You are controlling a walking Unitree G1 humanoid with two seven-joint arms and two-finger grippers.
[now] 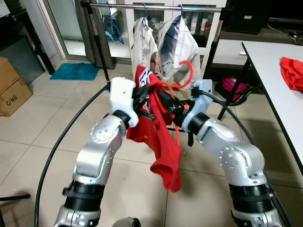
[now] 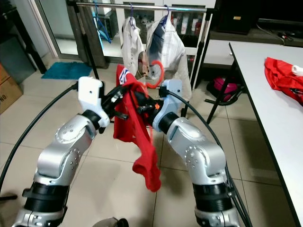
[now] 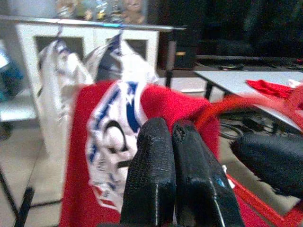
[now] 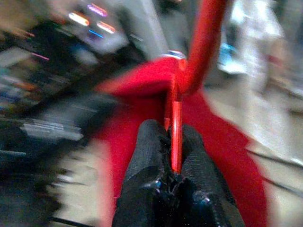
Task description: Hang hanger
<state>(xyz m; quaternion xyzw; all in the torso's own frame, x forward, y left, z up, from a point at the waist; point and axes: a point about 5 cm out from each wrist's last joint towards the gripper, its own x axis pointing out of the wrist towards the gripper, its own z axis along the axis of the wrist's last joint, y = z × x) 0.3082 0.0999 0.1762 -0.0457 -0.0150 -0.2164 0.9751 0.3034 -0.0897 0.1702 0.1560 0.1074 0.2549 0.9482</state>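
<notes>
Here, left to right:

Box: a cardboard box [image 1: 12, 87] sits on the tiled floor at the far left.
Mat: a blue mat [image 1: 75, 71] lies on the floor further off, near the glass doors.
Left gripper: the left gripper [image 3: 173, 156] is raised in front of the robot, its two black fingers pressed together, against the red shirt; whether any cloth is caught between them cannot be told.
Shirt: the red shirt [image 1: 163, 146], with a white and blue print near its top, is draped on the hanger between the two arms and hangs down below them.
Hanger: the red hanger [image 4: 176, 137] is held up between the two arms, near the robot and well short of the rail; its curved hook [image 1: 188, 71] rises above the shirt.
Right gripper: the right gripper [image 4: 173, 156] is clamped on a thin bar of the hanger, just below its neck.
Rail: a clothes rail [image 1: 156, 7] runs across the far side, with two white garments [image 1: 165, 52] on blue hangers in front of the robot.
Bag: a pink bag [image 1: 232, 85] lies on the floor under the table.
Table: a white table [image 1: 272, 71] stands at the right, with a red cloth [image 1: 292, 71] on it.
</notes>
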